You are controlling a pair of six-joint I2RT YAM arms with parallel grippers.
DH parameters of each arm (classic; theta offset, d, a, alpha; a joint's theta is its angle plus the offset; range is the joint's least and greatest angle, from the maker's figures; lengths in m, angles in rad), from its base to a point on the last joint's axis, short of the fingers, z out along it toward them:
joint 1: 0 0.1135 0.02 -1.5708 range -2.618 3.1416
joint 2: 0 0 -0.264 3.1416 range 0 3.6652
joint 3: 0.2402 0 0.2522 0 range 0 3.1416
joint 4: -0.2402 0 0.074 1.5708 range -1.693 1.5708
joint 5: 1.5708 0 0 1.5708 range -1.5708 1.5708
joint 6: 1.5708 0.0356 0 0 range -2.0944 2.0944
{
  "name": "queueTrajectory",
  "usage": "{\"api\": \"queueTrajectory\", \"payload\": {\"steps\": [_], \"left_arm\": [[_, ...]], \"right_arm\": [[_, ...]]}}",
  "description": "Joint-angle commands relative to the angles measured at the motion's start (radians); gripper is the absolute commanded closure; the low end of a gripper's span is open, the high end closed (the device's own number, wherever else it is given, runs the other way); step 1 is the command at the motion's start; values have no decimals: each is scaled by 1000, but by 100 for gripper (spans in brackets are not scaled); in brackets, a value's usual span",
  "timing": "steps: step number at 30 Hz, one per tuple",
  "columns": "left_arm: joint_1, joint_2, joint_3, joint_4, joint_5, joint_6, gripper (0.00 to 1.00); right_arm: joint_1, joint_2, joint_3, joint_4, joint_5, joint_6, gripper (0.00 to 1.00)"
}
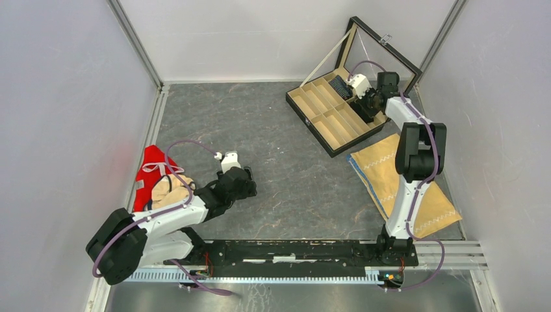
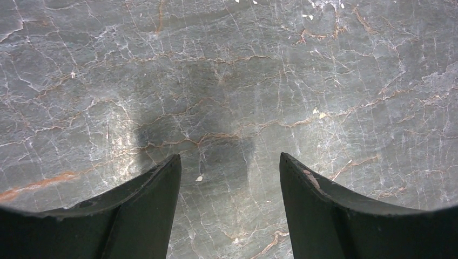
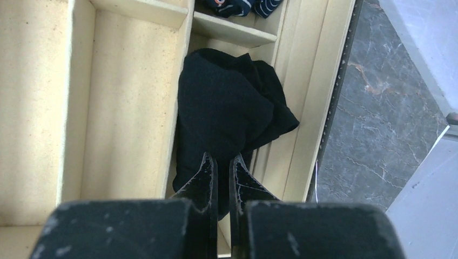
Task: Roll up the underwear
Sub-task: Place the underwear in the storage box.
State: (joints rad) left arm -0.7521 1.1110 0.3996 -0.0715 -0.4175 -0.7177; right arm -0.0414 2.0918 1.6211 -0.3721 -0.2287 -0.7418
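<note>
Your marbled table [image 1: 292,188] sits inside white walls [image 1: 65,97]. In the box [image 3: 124,108], right gripper [image 3: 221,157] pinches black underwear [image 3: 227,102]; left gripper [image 2: 229,162] gapes, well away.

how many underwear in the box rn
2: black underwear in the compartment at the right gripper, striped navy underwear in the next one. The arm hides part of the box.

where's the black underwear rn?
Right wrist view: the black underwear lies in a right-hand compartment of the divided box, next to the one holding the striped pair, with the right gripper closed on its near edge.
</note>
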Motion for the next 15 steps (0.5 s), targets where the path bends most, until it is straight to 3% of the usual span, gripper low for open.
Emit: {"api": "queueTrajectory", "payload": {"steps": [1, 10, 15], "left_arm": [[6, 8, 30, 45, -24, 31, 27], [6, 17, 36, 38, -20, 29, 27], [7, 8, 37, 31, -20, 25, 27]], "right_arm": [[-5, 48, 48, -17, 60, -23, 100], [-5, 89, 59, -25, 101, -7, 97], [-5, 24, 9, 45, 92, 34, 52]]}}
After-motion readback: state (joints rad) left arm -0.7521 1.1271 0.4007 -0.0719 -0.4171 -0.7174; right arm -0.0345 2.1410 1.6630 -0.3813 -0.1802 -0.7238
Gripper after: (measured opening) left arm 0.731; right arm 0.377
